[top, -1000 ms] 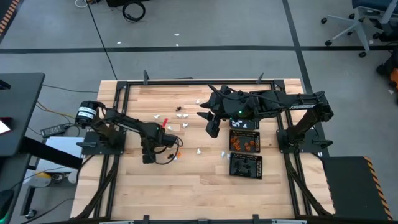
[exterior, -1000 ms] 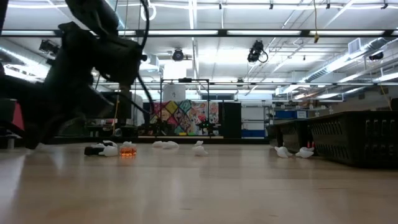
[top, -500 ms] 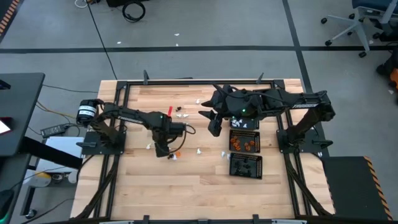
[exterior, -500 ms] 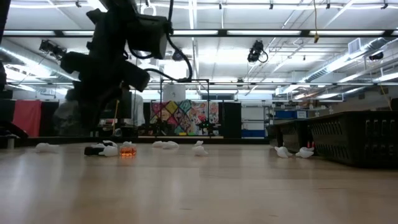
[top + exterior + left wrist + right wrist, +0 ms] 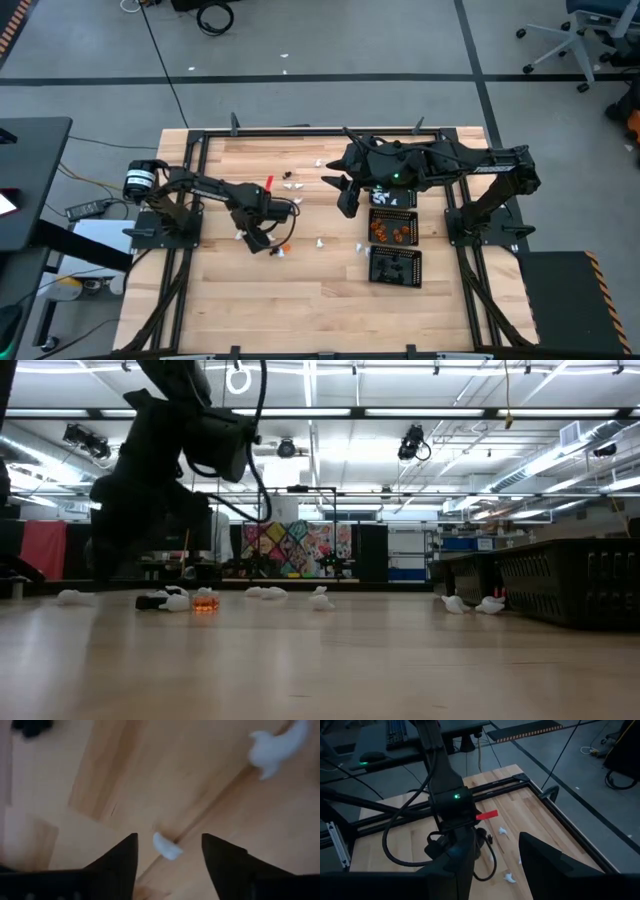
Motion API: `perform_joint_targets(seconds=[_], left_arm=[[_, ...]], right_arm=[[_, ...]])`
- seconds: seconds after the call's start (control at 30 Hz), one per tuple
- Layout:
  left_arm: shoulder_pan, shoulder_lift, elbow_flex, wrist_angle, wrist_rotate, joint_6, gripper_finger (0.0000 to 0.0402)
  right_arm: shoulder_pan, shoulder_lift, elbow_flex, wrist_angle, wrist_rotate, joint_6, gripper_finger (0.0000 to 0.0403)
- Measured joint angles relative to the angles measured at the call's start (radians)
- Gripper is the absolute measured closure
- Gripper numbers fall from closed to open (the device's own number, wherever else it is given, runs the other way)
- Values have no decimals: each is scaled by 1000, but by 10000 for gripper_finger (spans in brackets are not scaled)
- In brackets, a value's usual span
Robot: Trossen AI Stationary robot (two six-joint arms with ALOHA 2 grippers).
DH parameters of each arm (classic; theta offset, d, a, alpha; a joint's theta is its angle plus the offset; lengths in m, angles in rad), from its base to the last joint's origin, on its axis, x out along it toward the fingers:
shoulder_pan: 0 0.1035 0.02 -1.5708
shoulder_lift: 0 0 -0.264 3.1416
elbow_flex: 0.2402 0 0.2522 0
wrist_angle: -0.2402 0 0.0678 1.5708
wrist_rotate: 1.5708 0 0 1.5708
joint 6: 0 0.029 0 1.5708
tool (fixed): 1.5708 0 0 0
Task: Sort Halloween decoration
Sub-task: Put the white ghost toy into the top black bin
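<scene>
Small white, orange and black trinkets lie scattered on the wooden table (image 5: 300, 290). My left gripper (image 5: 252, 242) points down over the table's left middle, open. In the left wrist view my left gripper (image 5: 169, 837) has one finger on either side of a small white trinket (image 5: 167, 847) that lies on the wood, untouched. A second white trinket (image 5: 272, 747) lies farther off. An orange trinket (image 5: 285, 245) lies just right of the gripper. My right gripper (image 5: 345, 207) hangs open above the table's middle, beside the trays; in its wrist view (image 5: 495, 847) it holds nothing.
Three square black mesh trays stand in a row right of centre: one with white pieces (image 5: 393, 198), one with orange (image 5: 393, 231), one with black (image 5: 395, 266). More trinkets lie near the far middle (image 5: 291, 182). A black metal frame (image 5: 190, 150) edges the table.
My left gripper swung toward the table's right, then came back a little toward the left, and stays low over the trinkets. The right arm has kept still.
</scene>
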Motion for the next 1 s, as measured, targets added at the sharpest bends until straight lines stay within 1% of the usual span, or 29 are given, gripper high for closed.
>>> perform_joint_targets(seconds=[0.17,0.33,0.5,0.73,1.0], left_arm=[[-5,0,-25,-6,-6,-91,163],[-22,0,-71,6,1,-157,160],[-31,-2,-130,66,47,-237,161],[-24,-4,-142,109,64,-339,192],[23,-3,-143,132,80,-448,230]], right_arm=[[-9,0,0,1,-1,-7,245],[-13,0,0,1,-8,-30,245],[-13,0,0,1,-33,-56,245],[-13,0,0,0,-68,-98,245],[-13,0,0,0,-126,-141,245]])
